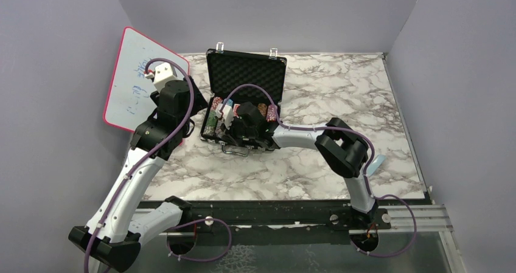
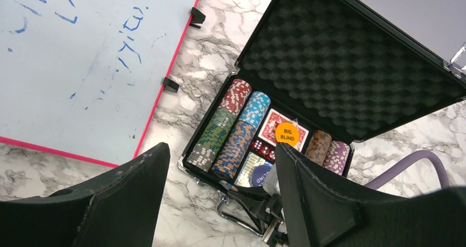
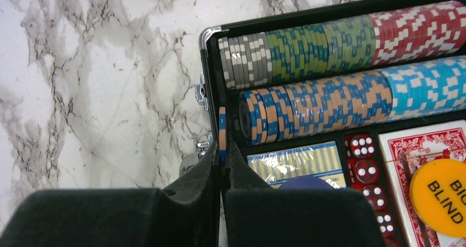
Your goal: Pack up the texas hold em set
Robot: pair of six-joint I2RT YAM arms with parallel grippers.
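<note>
Lower centre of the right wrist view, the right fingers [image 3: 192, 197] pinch one orange-and-blue chip [image 3: 222, 131] upright at the briefcase [image 3: 210, 76]'s left edge. The left fingers [image 2: 126, 197] stand spread wide.

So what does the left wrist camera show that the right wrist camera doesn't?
Only the left wrist view shows the pink-framed whiteboard, the case's open foam-lined lid, and the brown and purple chip stacks. Only the right wrist view shows, close up, the right gripper shut on a single orange-and-blue chip, held on edge by the case's corner. Both show the long chip rows, the red dice, the orange BIG BLIND button, the red card deck and the marble table.
</note>
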